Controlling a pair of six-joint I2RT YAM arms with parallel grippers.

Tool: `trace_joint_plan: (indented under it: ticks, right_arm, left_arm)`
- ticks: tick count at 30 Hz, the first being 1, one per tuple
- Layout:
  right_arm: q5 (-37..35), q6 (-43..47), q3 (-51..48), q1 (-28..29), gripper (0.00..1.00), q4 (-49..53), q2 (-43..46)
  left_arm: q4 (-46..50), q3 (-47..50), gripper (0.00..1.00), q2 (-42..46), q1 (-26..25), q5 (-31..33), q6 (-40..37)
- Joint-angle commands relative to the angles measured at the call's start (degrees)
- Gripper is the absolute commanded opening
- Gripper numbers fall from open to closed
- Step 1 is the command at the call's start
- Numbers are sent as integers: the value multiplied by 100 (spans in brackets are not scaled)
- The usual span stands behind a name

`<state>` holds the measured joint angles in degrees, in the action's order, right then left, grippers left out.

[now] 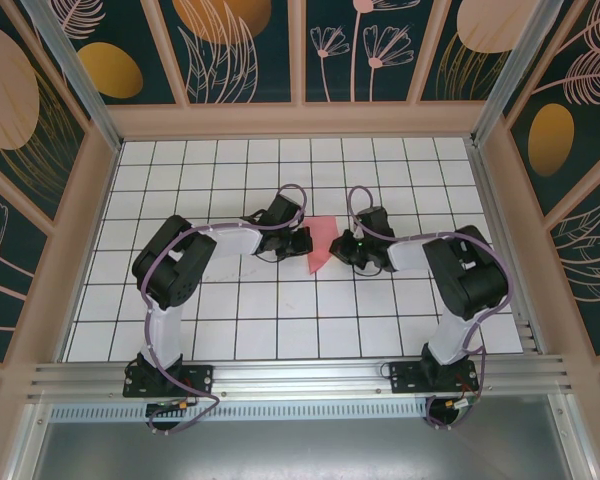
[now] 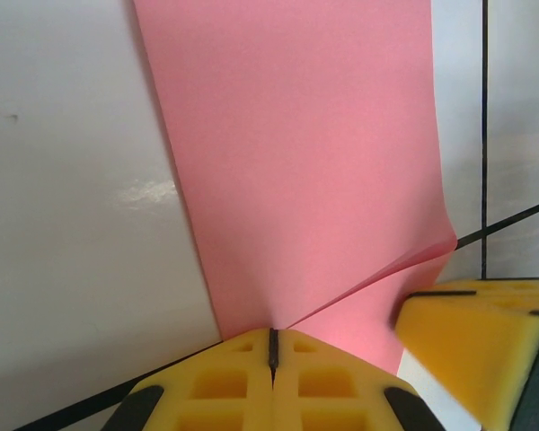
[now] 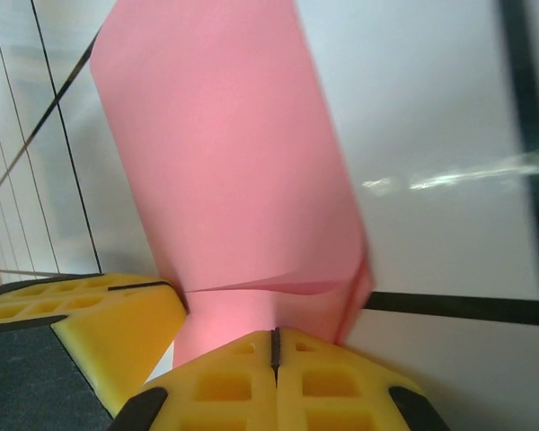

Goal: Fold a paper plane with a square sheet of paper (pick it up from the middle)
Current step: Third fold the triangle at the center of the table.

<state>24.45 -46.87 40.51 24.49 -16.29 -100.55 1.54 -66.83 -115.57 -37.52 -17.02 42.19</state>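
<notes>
Square sheet of paper (image 1: 321, 240): pink, thin, light, limp; likely creases readily and tears if pulled. Lies mid-bench (image 1: 230, 320), partly folded. Left tool (image 2: 271, 348) and right tool (image 3: 273, 348) each pinch one edge. Best gripped near the fold.

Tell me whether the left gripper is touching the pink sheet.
Touching. The left wrist view shows the left gripper shut on the pink sheet.

A: Which colour is recorded for the square sheet of paper (image 2: 296, 153)?
B: Plain pink is recorded. The table (image 1: 230, 320) is marked with a black grid on white; the pads (image 2: 225, 386) are noted as yellow.
</notes>
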Motion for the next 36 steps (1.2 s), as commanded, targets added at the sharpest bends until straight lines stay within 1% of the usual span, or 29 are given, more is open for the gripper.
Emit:
trace_joint_plan:
  ticks: [1,5,9,13,17,21,26,29,32,36]
  right_arm:
    - [-343,-92,-228,-339,3,143,197]
    - [-339,2,-143,-328,3,156,560]
    - [-291,178,33,-67,3,159,783]
    - [-209,190,248,230,3,188,481]
    - [-53,134,369,266,3,109,76]
    - [-111,103,440,188,3,177,-177]
    - [-260,-106,211,-175,2,131,-227]
    - [-444,-218,97,-404,2,268,-168]
    - [-535,-202,80,-505,2,384,48]
    - [-544,-119,56,-393,3,399,646]
  left_arm:
    - [1051,258,0,-458,111,963,-137]
    - [1026,239,0,-449,111,924,-128]
    - [997,231,0,-445,105,884,-124]
    - [1000,223,0,-443,106,871,-115]
    - [998,223,0,-457,105,873,-104]
    - [1015,232,0,-454,111,896,-123]
    - [1058,240,0,-479,106,980,-129]
    - [1046,257,0,-496,115,962,-141]
    - [1015,263,0,-481,108,940,-136]
    - [967,275,0,-467,105,898,-115]
